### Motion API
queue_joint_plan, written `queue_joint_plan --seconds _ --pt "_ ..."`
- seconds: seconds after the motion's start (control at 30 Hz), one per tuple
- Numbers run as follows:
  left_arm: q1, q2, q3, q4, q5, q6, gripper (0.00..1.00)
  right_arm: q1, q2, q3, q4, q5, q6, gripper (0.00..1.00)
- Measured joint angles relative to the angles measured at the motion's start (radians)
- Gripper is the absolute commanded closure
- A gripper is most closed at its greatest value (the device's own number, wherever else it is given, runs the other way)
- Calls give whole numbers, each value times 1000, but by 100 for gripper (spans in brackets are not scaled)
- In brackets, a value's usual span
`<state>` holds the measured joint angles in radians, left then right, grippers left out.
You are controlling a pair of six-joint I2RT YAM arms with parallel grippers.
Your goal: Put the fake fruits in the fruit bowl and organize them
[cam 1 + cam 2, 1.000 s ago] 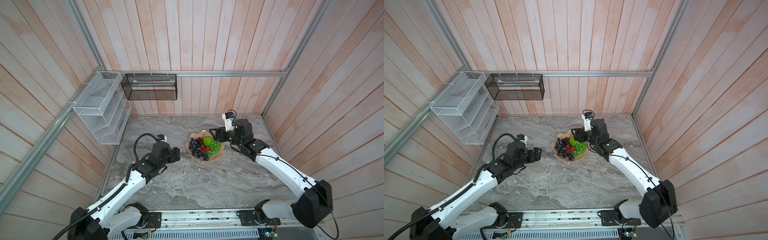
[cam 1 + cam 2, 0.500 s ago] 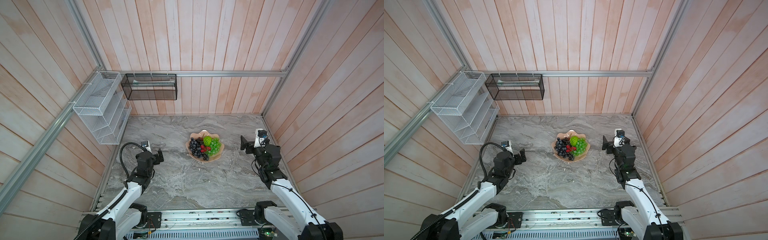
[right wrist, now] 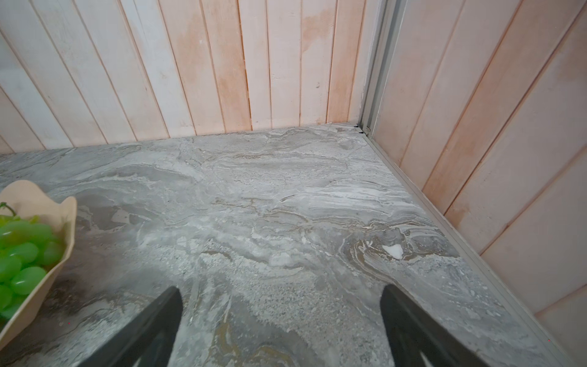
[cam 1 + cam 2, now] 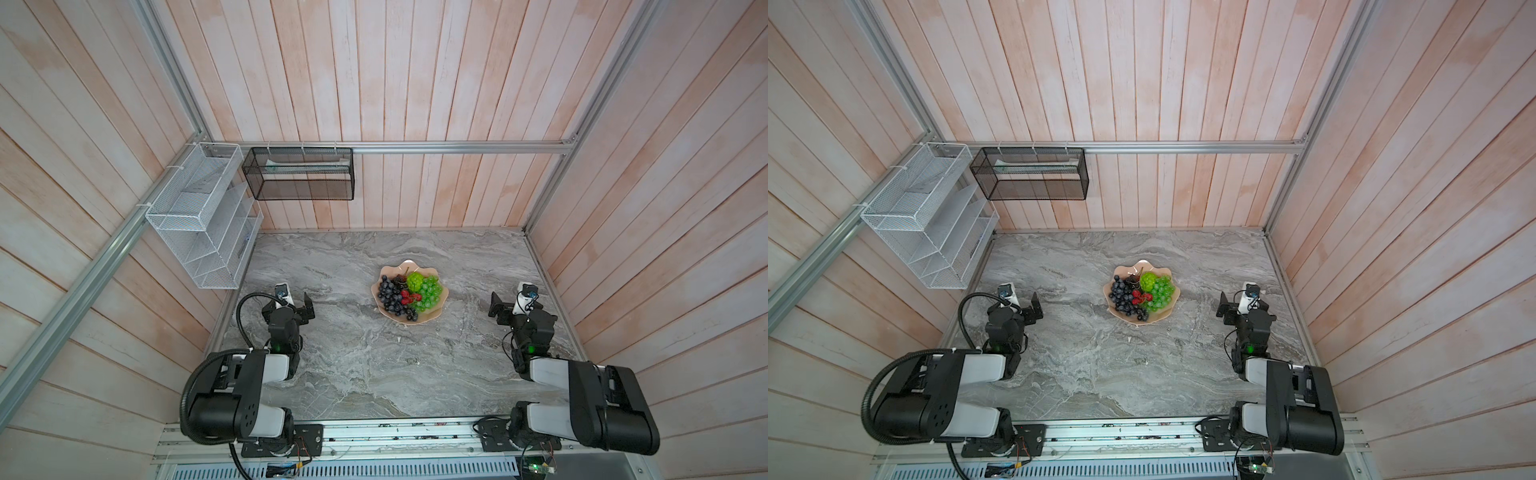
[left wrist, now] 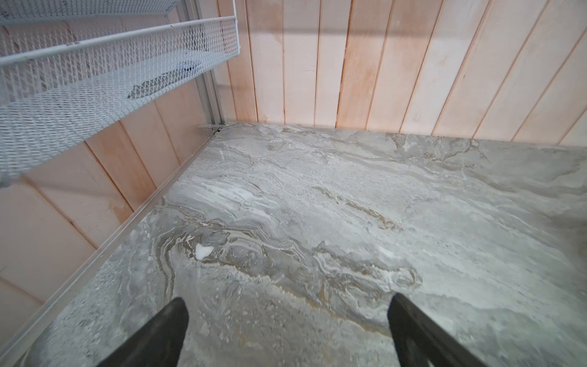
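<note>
Where the fake fruits lie: heaped inside the fruit bowl (image 4: 432,318), touching one another.
Place of the fruit bowl: about midway between the left and right edges of the worktop (image 4: 353,365), somewhat nearer the back edge; peach-pink with a scalloped rim.
Dark purple grape bunch (image 4: 390,297): on the bowl's left side, trailing toward its front rim.
Translucent green grape bunch (image 4: 430,293): on the bowl's right side, lying against the rim in the right wrist view.
Bright green knobbly fruit (image 4: 414,281): toward the back of the bowl, between the two bunches.
Red cherries (image 4: 409,296): in the middle of the heap.
Left gripper (image 5: 287,302): jaws spread wide and empty, over bare worktop near the left edge, well apart from the bowl.
Right gripper (image 3: 281,290): jaws spread wide and empty, near the right edge, also apart from the bowl.
White mesh rack (image 4: 199,224): hung on the left wall.
Black mesh basket (image 4: 299,174): hung on the back wall.
</note>
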<state>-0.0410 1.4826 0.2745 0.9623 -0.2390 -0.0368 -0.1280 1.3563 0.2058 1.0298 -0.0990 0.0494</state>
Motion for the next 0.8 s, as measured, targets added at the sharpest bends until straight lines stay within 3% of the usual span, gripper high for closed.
queue_joint_plan --seconds 0.23,0.8 --pt "32 66 2 106 52 -8 0 -10 183 0 191 -85 10 2" --pt "32 66 2 130 72 -11 0 21 183 10 212 -89 -7 2"
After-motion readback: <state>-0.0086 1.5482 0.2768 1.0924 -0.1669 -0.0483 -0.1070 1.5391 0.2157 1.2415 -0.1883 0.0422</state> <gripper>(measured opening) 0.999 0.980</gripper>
